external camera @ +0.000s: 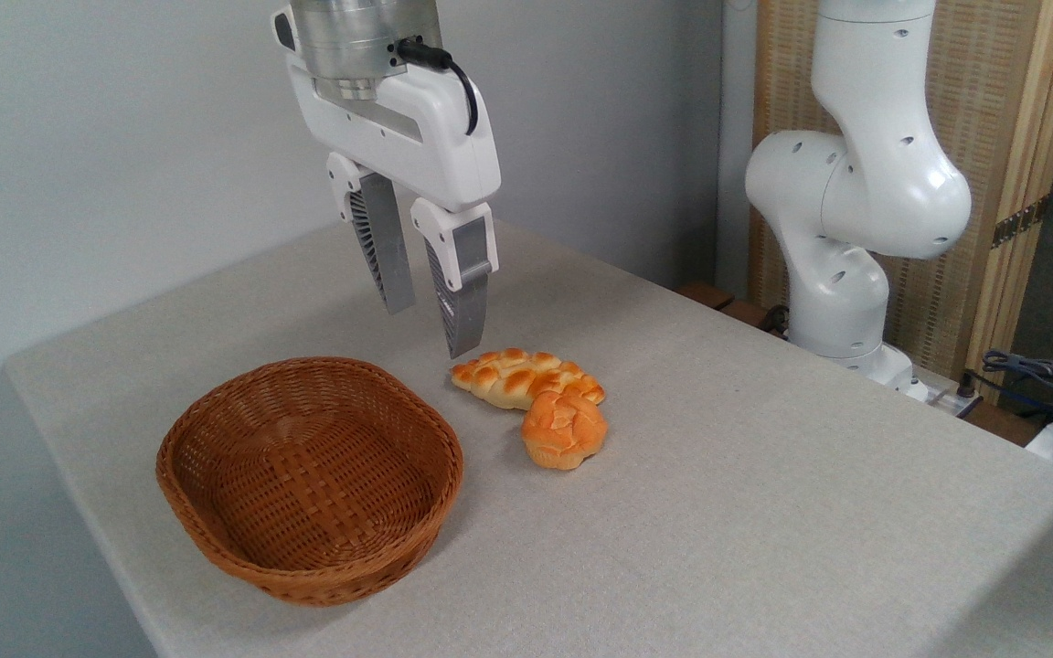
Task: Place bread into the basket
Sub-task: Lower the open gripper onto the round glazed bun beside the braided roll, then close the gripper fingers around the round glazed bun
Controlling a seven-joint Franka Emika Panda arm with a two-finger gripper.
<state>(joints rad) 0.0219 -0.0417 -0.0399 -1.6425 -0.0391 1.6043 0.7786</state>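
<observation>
Item: small round golden-orange knotted bread bun [564,430], paler along its underside. Position: centre of the frame, resting on the pale grey cloth-covered table [764,512]. Its upper edge touches the right end of a longer braided golden loaf [526,377] with pointed ends, which lies just above it.

Item: shallow oval reddish-brown woven wicker basket [216,512]. Position: lower left of the frame, on the table, just left of the bun and apart from it. Contents: nothing visible inside.

Item: white two-finger gripper [430,326] with grey ribbed fingers [463,306]. Position: upper centre-left, hanging above the table, pointing downward with a slight tilt. State: jaws apart, nothing between them. The lower fingertip appears near the left end of the braided loaf in the image but hangs well above it, not touching. A black cable [453,73] loops off the wrist housing.

Item: white jointed robot arm base [856,201]. Position: upper right, beyond the far table edge, before a slatted wooden screen [1011,137]. Loose cables [1038,370] lie at the right edge.
</observation>
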